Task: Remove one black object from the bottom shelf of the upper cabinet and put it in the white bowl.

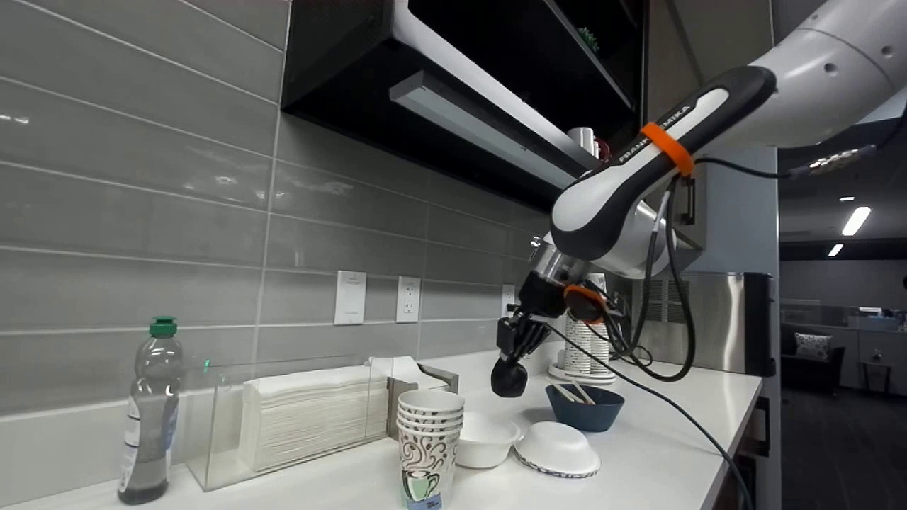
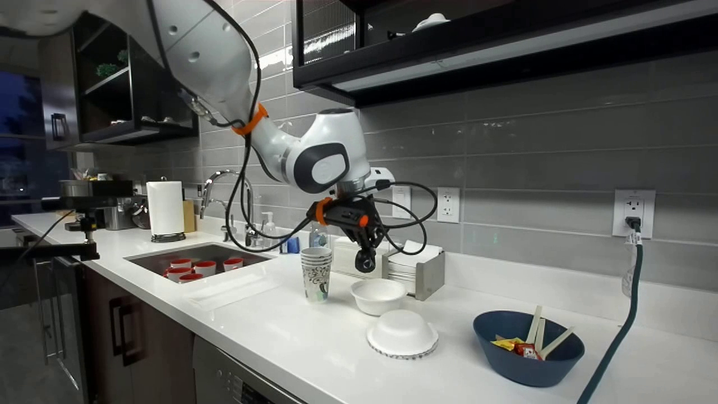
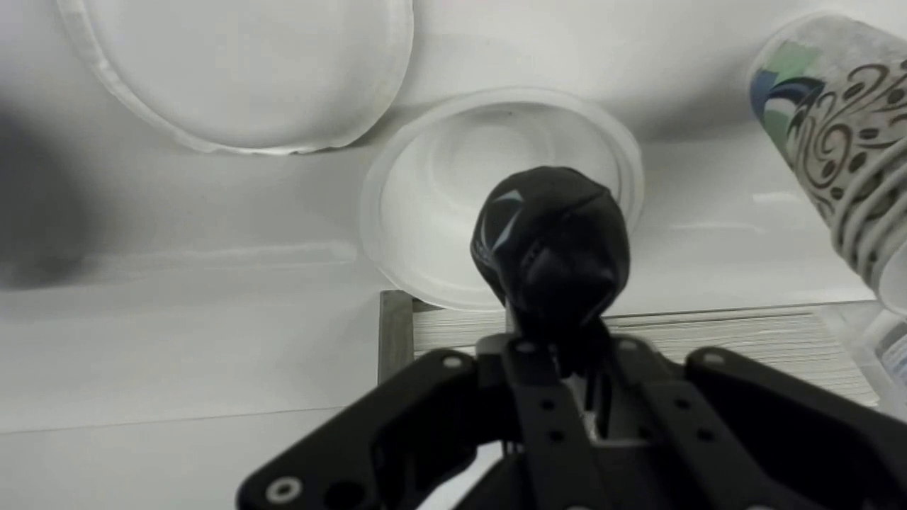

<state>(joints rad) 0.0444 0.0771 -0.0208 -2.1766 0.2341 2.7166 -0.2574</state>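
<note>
The black object [image 1: 509,380], a rounded dark lump, hangs from my gripper [image 1: 511,355], whose fingers are shut on it. It also shows in an exterior view [image 2: 365,261]. In the wrist view the black object [image 3: 553,248] covers part of the white bowl [image 3: 418,205], which stands upright below it, apart from it. The white bowl shows in both exterior views [image 1: 487,450] [image 2: 378,300]. The fingertips [image 3: 556,347] are partly hidden behind the black object. The dark upper cabinet [image 1: 340,64] hangs on the wall above, with the pale front edge of its bottom shelf [image 1: 496,81].
An upside-down white dish [image 2: 403,335] lies beside the white bowl. Stacked paper cups [image 2: 316,275] stand on its other side. A napkin holder [image 2: 431,275] stands behind it at the wall. A blue bowl [image 2: 527,359] holds sticks and packets. A bottle [image 1: 149,418] stands farther along.
</note>
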